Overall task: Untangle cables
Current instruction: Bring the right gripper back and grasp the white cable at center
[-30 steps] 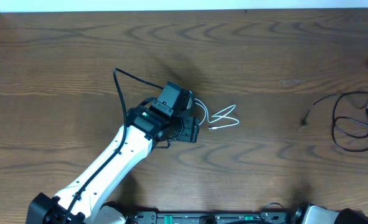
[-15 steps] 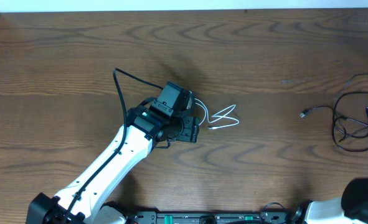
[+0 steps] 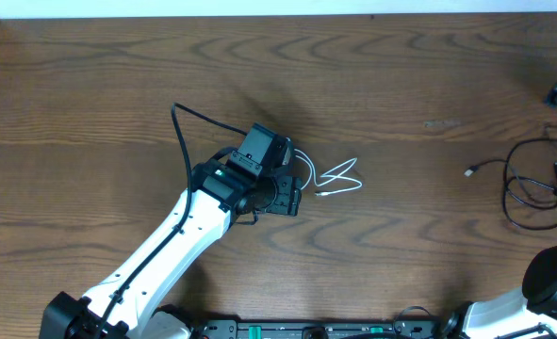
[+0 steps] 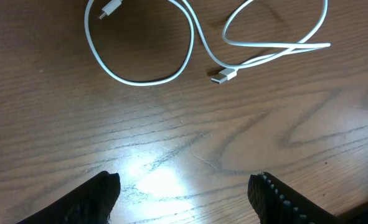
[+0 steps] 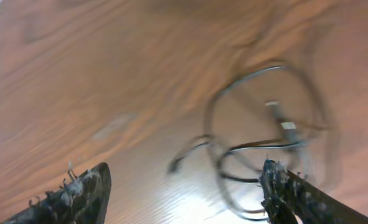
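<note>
White cable (image 4: pixel 134 81) is lying looped ahead of the spread-fingered left end effector (image 4: pixel 184 186). Black cable (image 5: pixel 258 147) is lying coiled before the right end effector (image 5: pixel 184 193), likewise spread.

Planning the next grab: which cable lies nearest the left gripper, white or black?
The thin white cord, looped just ahead of the left gripper; the thin black cord lies far off near the table's right edge.
</note>
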Controlling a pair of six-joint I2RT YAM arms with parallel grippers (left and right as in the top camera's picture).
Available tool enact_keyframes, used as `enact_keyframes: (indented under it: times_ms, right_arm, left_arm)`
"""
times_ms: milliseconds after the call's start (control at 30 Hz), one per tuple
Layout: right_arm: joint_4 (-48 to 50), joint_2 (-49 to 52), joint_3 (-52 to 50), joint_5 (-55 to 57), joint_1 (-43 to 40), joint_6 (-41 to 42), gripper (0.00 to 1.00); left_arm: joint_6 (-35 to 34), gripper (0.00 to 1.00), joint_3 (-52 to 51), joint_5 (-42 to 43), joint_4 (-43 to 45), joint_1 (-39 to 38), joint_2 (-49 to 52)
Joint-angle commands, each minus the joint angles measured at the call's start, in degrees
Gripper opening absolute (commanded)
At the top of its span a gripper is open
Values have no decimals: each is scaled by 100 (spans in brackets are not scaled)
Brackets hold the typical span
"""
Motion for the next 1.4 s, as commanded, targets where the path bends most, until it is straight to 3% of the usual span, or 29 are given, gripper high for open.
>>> enact_keyframes:
  times_ms: [0, 67, 333, 633, 833, 1133, 1200, 1367]
  right_arm:
    - [-216, 42, 33, -1878, 39, -247, 72]
    - [-404, 42, 11, -2308, 164, -551, 72]
    - [-713, 42, -507, -2205, 1067, -1121, 75]
    - [118, 42, -2020, -2275, 2214, -1141, 79]
    - [380, 42, -2824, -2791, 3119, -2159, 80]
    - [1410, 42, -3606, -2806, 4157, -2227, 81]
    - [1799, 42, -3825, -2806, 4341, -2225, 78]
    - [2811, 42, -4227, -2791, 4690, -1915, 59]
  left_arm:
    - [-13, 71, -2, -79, -20, 20, 70]
    - [-13, 71, -2, -79, -20, 20, 70]
    - [-13, 71, -2, -81, -20, 20, 74]
    - [-13, 71, -2, -90, -22, 20, 74]
    - [-361, 71, -2, -636, -105, 20, 74]
    - [-358, 71, -2, -636, -111, 20, 74]
    - [-358, 71, -2, -636, -116, 20, 74]
    - [-356, 71, -2, -636, -131, 20, 74]
